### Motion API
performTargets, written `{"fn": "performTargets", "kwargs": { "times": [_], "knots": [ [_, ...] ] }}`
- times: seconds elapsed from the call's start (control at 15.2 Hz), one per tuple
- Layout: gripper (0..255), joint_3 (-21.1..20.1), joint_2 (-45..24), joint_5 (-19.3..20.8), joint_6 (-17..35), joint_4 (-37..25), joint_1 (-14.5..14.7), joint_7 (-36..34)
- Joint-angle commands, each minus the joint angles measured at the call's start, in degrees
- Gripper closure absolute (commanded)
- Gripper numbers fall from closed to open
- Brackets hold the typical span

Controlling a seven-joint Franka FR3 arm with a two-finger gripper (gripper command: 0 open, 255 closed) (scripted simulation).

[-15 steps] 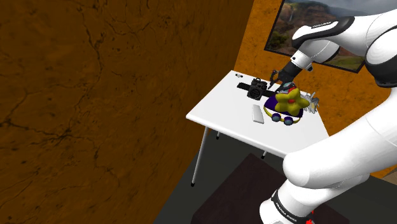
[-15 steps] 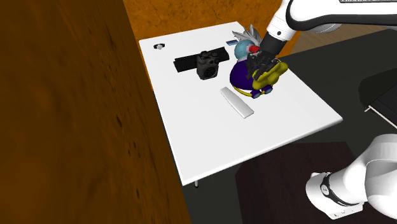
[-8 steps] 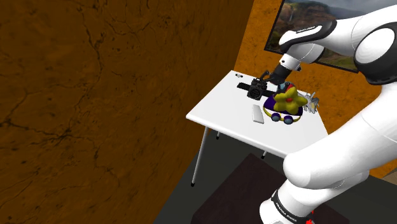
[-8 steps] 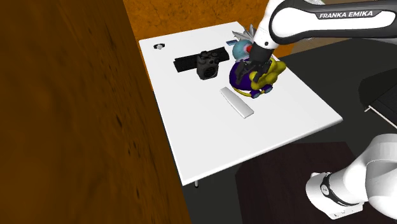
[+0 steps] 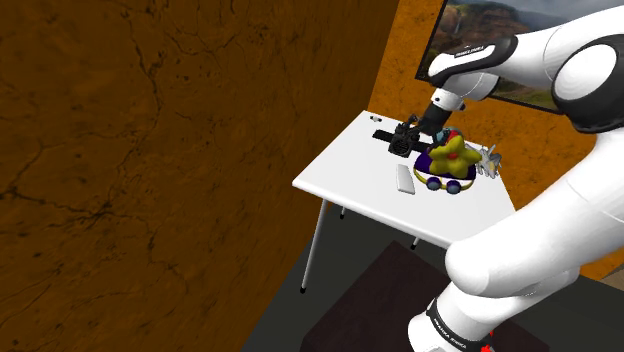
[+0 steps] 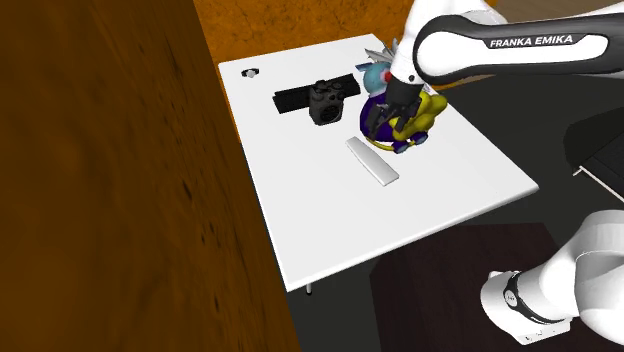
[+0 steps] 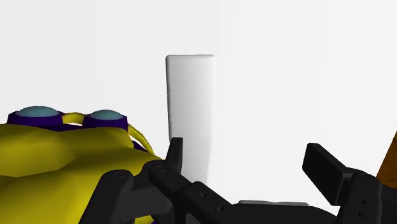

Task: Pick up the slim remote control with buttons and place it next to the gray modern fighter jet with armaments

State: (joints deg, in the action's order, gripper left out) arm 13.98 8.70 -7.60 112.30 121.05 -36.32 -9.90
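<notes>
On the white robot arm (image 6: 590, 265), a long black band (image 6: 530, 42) along the upper link carries the brand name "FRANKA EMIKA" in white capital letters. It reads plainly in the second exterior view. In the shoulder view, a dark band near the wrist (image 5: 470, 48) has a short white line of writing, but it is too small to read. A lower dark band (image 5: 452, 330) close to the stand also shows tiny white marks, which cannot be read either.

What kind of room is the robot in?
Probably a room in a house: a framed landscape picture hangs on the orange wall, and a white table holds a black camera and a yellow-and-purple toy.
</notes>
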Motion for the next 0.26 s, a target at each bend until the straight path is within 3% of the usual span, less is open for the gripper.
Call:
{"fn": "performTargets", "kwargs": {
  "times": [0.0, 0.2],
  "knots": [
    [0, -0.04, -5.6, 1.99, 7.43, 1.82, -0.19, 0.31],
    [0, -0.42, -10.39, 4.67, 11.65, 1.61, -0.21, 0.37]
  ]
}}
